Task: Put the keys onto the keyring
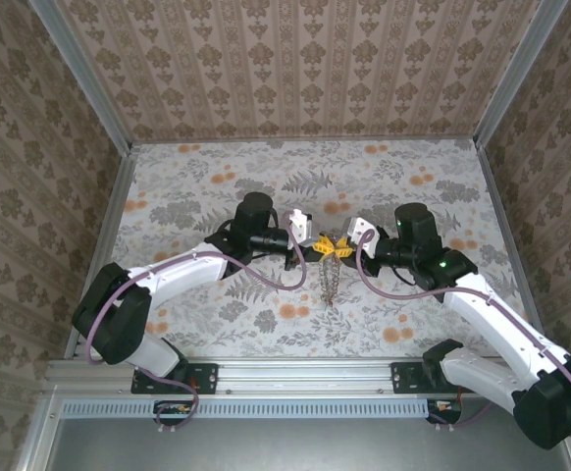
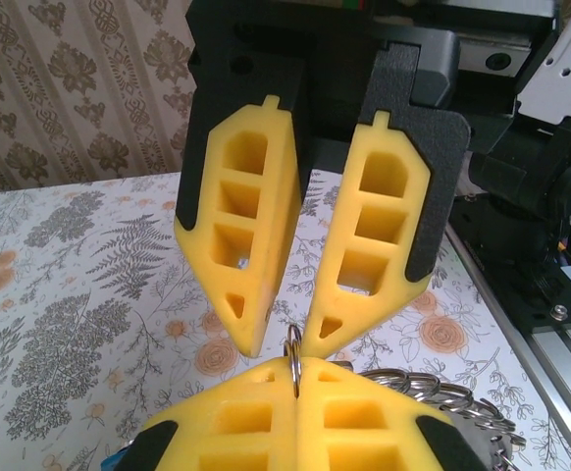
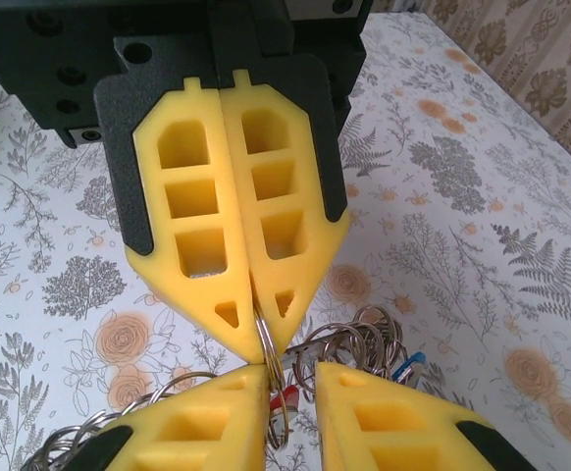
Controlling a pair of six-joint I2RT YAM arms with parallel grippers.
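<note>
Firmly, my left gripper (image 3: 257, 345) clamped its yellow hollow-celled wedges on a thin wire loop of the silvery chain-textured keyring (image 3: 354, 339); my right gripper (image 3: 290, 373) stood slightly apart.

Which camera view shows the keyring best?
The right wrist view: the keyring is close and its linked loops are clear. The left wrist view catches a stretch at the bottom right; in the top view it hangs tiny.
</note>
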